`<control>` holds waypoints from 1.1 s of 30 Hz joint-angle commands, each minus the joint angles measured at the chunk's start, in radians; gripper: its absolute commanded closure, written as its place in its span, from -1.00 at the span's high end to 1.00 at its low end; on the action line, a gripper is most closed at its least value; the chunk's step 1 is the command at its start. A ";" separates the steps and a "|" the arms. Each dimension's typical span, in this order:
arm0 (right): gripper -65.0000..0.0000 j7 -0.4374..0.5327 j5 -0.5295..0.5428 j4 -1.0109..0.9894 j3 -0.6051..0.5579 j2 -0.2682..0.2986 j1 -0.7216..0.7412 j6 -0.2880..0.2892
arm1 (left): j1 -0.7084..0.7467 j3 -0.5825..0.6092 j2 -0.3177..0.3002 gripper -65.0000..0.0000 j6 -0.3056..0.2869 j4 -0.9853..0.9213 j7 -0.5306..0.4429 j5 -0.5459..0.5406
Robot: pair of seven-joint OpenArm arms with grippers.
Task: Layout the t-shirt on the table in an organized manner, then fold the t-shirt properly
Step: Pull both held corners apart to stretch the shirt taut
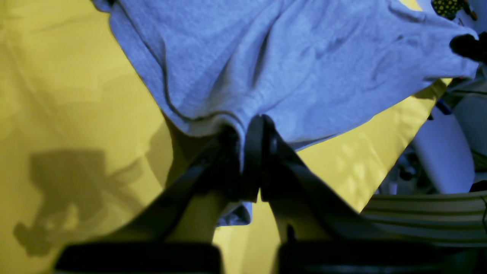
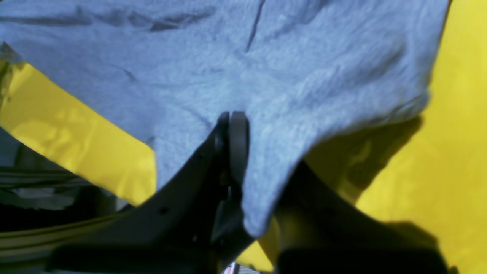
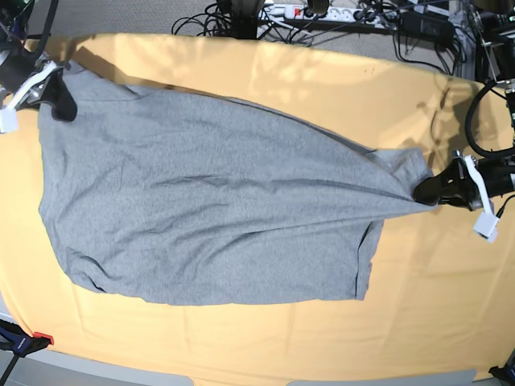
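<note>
The grey t-shirt (image 3: 209, 209) is stretched across the yellow-orange table (image 3: 338, 88), plain side up, no lettering showing. My left gripper (image 3: 430, 191) at the right of the base view is shut on a bunched edge of the t-shirt (image 1: 296, 68); its black fingers (image 1: 253, 152) pinch the cloth. My right gripper (image 3: 58, 103) at the far left corner is shut on another edge of the t-shirt (image 2: 266, 76), its closed fingers (image 2: 233, 137) holding a fold that hangs down between them. The shirt is pulled taut between both grippers, its near hem lying on the table.
Cables and power strips (image 3: 322, 12) lie on the floor beyond the table's far edge. A red clamp (image 3: 32, 342) sits at the near left corner. Robot hardware (image 1: 441, 152) shows off the table edge in the left wrist view.
</note>
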 commanded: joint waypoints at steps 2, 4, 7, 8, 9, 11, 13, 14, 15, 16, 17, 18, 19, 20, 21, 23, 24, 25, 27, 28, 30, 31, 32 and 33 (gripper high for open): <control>-1.00 0.017 0.029 0.016 0.006 0.043 0.000 0.006 | -0.019 -0.010 -0.045 -1.00 0.025 0.015 -0.018 -0.025; -1.00 0.012 0.055 0.016 0.006 0.065 -0.001 0.006 | -0.019 -0.008 -0.067 -1.00 0.032 0.015 -0.018 -0.025; -1.00 -0.008 0.107 0.016 0.006 0.083 0.000 0.006 | -0.019 -0.008 -0.097 -1.00 0.034 0.022 -0.018 -0.025; -1.00 -0.008 0.107 0.016 0.006 0.083 0.001 0.006 | -0.020 -0.008 -0.104 -1.00 0.034 0.024 -0.018 -0.025; -1.00 -0.008 0.106 0.016 0.006 0.083 0.004 0.006 | -0.020 -0.008 -0.111 -1.00 0.034 0.027 -0.018 -0.025; -1.00 -0.009 0.097 0.016 0.006 0.083 0.012 0.006 | -0.020 -0.008 -0.122 -1.00 0.034 0.032 -0.018 -0.025; -1.00 -0.008 0.098 0.016 0.006 0.083 0.012 0.006 | -0.020 -0.008 -0.125 -1.00 0.034 0.032 -0.018 -0.025; -1.00 -0.008 0.098 0.016 0.006 0.083 0.011 0.006 | -0.019 -0.008 -0.124 -1.00 0.036 0.032 -0.018 -0.025; -1.00 -0.012 0.098 0.016 0.006 0.083 0.011 0.006 | -0.018 -0.008 -0.122 -1.00 0.059 0.032 -0.018 -0.025; -1.00 -0.030 0.099 0.016 0.006 0.083 0.011 0.006 | -0.016 -0.008 -0.121 -1.00 0.085 0.032 -0.018 -0.025; -1.00 -0.030 0.099 0.016 0.006 0.082 0.011 0.006 | -0.011 -0.008 -0.118 -1.00 0.100 0.032 -0.018 -0.025; -1.00 -0.030 0.099 0.016 0.005 0.081 0.008 0.006 | 0.001 -0.008 -0.118 -1.00 0.103 0.032 -0.018 -0.025; -1.00 -0.030 0.098 0.016 0.005 0.079 0.000 0.006 | 0.015 -0.008 -0.118 -1.00 0.101 0.032 -0.018 -0.025; -1.00 -0.030 0.098 0.016 0.005 0.079 -0.011 0.006 | 0.032 -0.008 -0.119 -1.00 0.101 0.032 -0.018 -0.025; -1.00 -0.030 0.098 0.016 0.005 0.079 -0.022 0.006 | 0.050 -0.008 -0.119 -1.00 0.101 0.032 -0.018 -0.025; -1.00 -0.030 0.093 0.016 0.005 0.080 -0.039 0.006 | 0.081 -0.008 -0.121 -1.00 0.102 0.032 -0.018 -0.025; -1.00 -0.030 0.094 0.016 0.005 0.079 -0.042 0.006 | 0.095 -0.008 -0.123 -1.00 0.101 0.032 -0.018 -0.025; -1.00 -0.030 0.090 0.016 0.005 0.080 -0.044 0.006 | 0.104 -0.008 -0.124 -1.00 0.101 0.032 -0.018 -0.025; -1.00 -0.030 0.079 0.016 0.005 0.079 -0.044 0.006 | 0.113 -0.008 -0.124 -1.00 0.102 0.031 -0.018 -0.025; -1.00 -0.030 0.079 0.016 0.005 0.079 -0.044 0.006 | 0.114 -0.008 -0.121 -1.00 0.102 0.031 -0.018 -0.025; -1.00 -0.030 0.079 0.016 0.005 0.079 -0.044 0.006 | 0.117 -0.008 -0.118 -1.00 0.102 0.031 -0.018 -0.025; -1.00 -0.030 0.078 0.016 0.005 0.079 -0.044 0.006 | 0.117 -0.008 -0.118 -0.95 0.102 0.031 -0.018 -0.025; -1.00 -0.030 0.076 0.016 0.005 0.079 -0.044 0.006 | 0.117 -0.008 -0.119 -0.72 0.103 0.031 -0.018 -0.025; -1.00 -0.030 0.076 0.016 0.005 0.079 -0.044 0.006 | 0.117 -0.008 -0.119 -0.43 0.106 0.031 -0.018 -0.025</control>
